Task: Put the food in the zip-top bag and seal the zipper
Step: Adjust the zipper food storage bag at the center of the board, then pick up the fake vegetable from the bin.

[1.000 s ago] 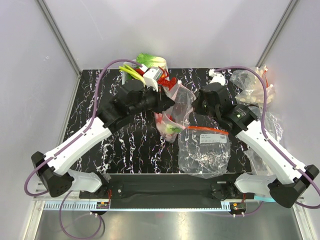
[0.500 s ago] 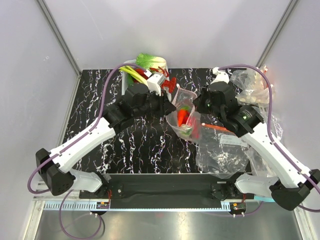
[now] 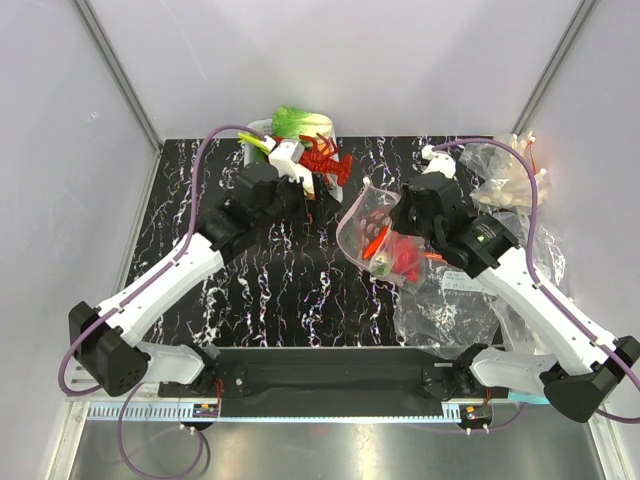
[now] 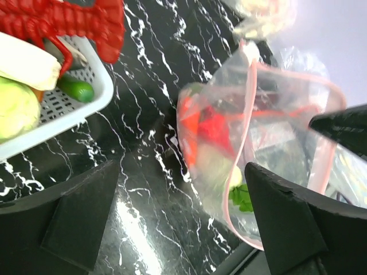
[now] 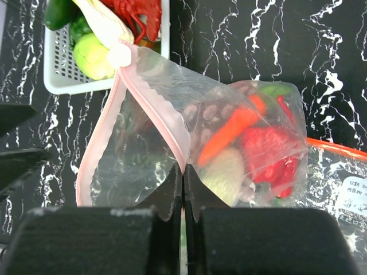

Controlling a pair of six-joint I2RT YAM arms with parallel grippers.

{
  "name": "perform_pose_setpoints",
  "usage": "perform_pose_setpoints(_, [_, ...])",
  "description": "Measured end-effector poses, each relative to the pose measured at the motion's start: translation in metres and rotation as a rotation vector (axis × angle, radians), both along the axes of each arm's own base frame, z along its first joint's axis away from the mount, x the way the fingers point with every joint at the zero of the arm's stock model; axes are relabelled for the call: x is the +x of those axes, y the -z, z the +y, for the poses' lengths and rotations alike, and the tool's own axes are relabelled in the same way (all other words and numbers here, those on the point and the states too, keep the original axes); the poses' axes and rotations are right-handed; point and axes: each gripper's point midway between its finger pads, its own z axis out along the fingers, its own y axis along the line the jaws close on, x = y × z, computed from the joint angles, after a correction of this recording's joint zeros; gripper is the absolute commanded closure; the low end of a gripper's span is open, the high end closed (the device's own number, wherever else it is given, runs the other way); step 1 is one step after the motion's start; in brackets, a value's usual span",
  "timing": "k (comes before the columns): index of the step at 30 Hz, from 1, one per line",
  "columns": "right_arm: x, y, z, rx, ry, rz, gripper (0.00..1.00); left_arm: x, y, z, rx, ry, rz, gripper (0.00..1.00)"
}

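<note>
The zip-top bag (image 3: 372, 225) hangs from my right gripper (image 5: 183, 172), which is shut on the pink zipper (image 5: 153, 106) at the bag's open mouth. Inside lie a red pepper (image 5: 265, 146), a red chili (image 5: 229, 132) and pale green pieces. My left gripper (image 4: 180, 189) stands wide open with nothing between its fingers; the bag (image 4: 252, 149) is just to its right, apart from it. More food sits in the white basket (image 3: 262, 150) at the back: a red lobster (image 3: 325, 162), a cabbage (image 3: 302, 122) and green pieces.
Another clear bag with an orange-red strip (image 3: 447, 300) lies under the right arm. Crumpled clear bags (image 3: 500, 178) pile at the table's right edge. The basket (image 4: 80, 109) is close to my left gripper (image 3: 312, 190).
My left gripper opened wide and drew back from the bag toward the basket. The bag, held by the right gripper, shifted slightly right with the food in it.
</note>
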Motion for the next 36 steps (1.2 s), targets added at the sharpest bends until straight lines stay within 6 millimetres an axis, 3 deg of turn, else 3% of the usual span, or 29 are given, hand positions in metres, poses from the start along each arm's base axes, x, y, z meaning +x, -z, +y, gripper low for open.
perform_pose_setpoints(4, [-0.001, 0.005, -0.001, -0.008, 0.002, 0.009, 1.00, 0.004, -0.008, 0.005, -0.005, -0.034, -0.029, 0.01])
perform_pose_setpoints(9, [-0.005, 0.006, -0.005, -0.011, 0.004, 0.009, 1.00, 0.028, -0.006, 0.034, 0.051, -0.164, -0.054, 0.01])
perform_pose_setpoints(13, [-0.009, 0.004, -0.012, -0.017, 0.019, 0.003, 1.00, 0.065, 0.000, 0.074, 0.083, -0.309, -0.046, 0.01])
perform_pose_setpoints(18, [-0.014, 0.001, -0.017, -0.019, 0.024, -0.001, 1.00, 0.131, 0.015, 0.123, 0.128, -0.477, 0.008, 0.01])
perform_pose_setpoints(20, [-0.014, 0.001, -0.018, -0.018, 0.024, -0.003, 1.00, 0.155, 0.028, 0.142, 0.147, -0.528, 0.041, 0.01])
perform_pose_setpoints(24, [-0.015, 0.000, -0.018, -0.019, 0.023, -0.004, 1.00, 0.182, 0.058, 0.168, 0.194, -0.592, 0.117, 0.04])
perform_pose_setpoints(36, [-0.013, 0.003, -0.018, -0.039, 0.009, -0.009, 1.00, 0.231, 0.120, 0.166, 0.290, -0.591, 0.238, 0.17])
